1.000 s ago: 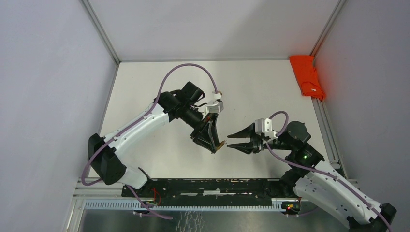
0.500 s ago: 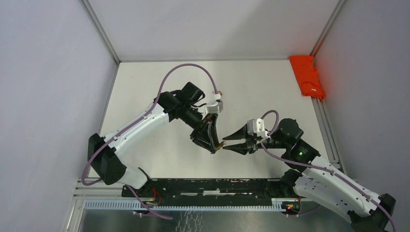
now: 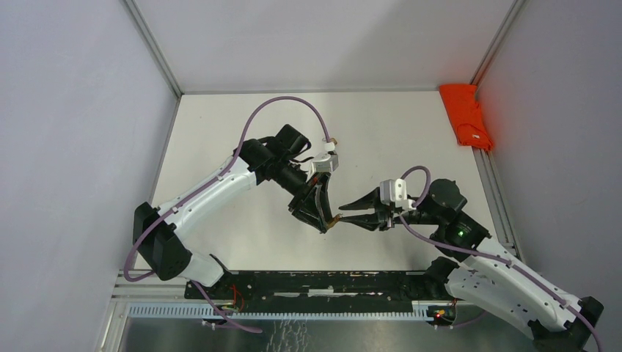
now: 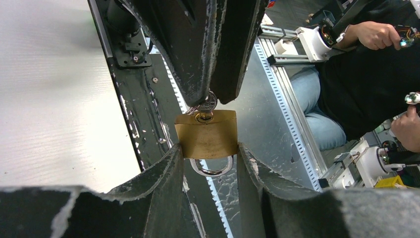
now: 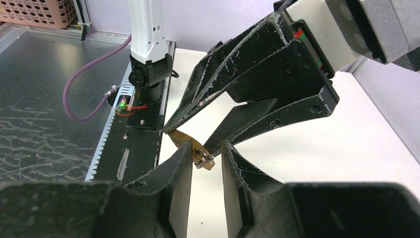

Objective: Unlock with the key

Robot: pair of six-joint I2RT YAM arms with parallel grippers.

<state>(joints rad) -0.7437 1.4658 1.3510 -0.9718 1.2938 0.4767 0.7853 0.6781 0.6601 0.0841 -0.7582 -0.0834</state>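
left gripper (image 4: 209, 148): clamping the small brass padlock (image 4: 205, 133) by its narrow sides, lifting it between the arms | right gripper (image 5: 206, 145): straddling the round silver key (image 4: 209, 102) sitting in the keyhole, pinch unclear | handling: lock looking heavy, rigid, slick; key thin and stiff, so gripping its flat head squarely is seeming best

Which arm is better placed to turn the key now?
Right, I'd say. The right claw straddles the key in the padlock; the left claw is occupied clamping the padlock's body.
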